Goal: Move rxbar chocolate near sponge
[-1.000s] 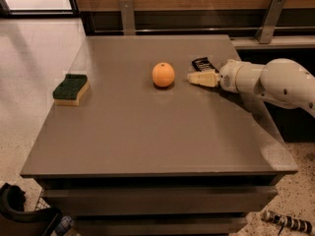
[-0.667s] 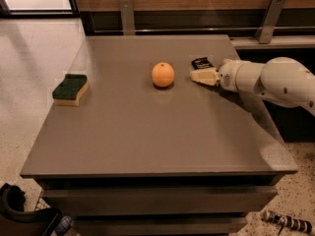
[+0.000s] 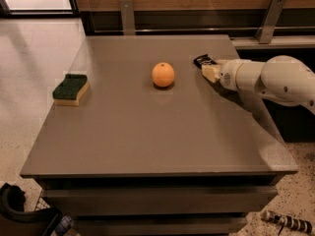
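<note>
**anon:** where's the chocolate bar [image 3: 203, 60]?

**me:** Far right of the surface [image 3: 147, 132], past the orange [image 3: 163, 74]. My tool [image 3: 210, 72] is right beside it (can't tell its grip). Sponge [image 3: 71, 88] sits well apart, left edge.

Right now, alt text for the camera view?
The gripper is at the rxbar chocolate, at the far right of the gray table. An orange sits mid-table, and the sponge lies near the left edge.
</note>
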